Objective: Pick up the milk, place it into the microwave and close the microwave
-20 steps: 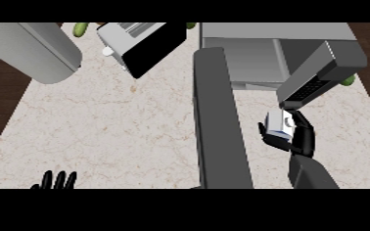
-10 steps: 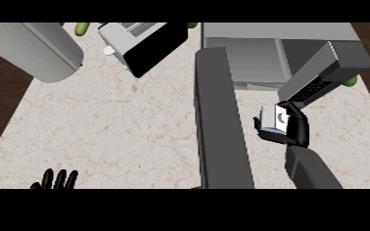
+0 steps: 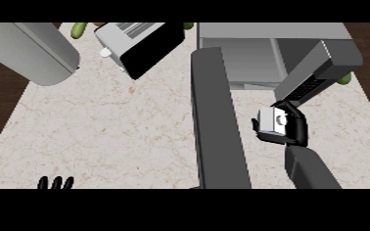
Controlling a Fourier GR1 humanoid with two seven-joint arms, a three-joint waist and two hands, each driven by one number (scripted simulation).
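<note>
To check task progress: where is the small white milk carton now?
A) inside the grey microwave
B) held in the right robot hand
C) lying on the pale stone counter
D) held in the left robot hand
B: the black right robot hand curls round the small white milk carton.

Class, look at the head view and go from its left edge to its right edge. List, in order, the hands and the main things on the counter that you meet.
left hand at the lower edge → white and black appliance → open microwave door → milk carton, held in the right hand.
</note>
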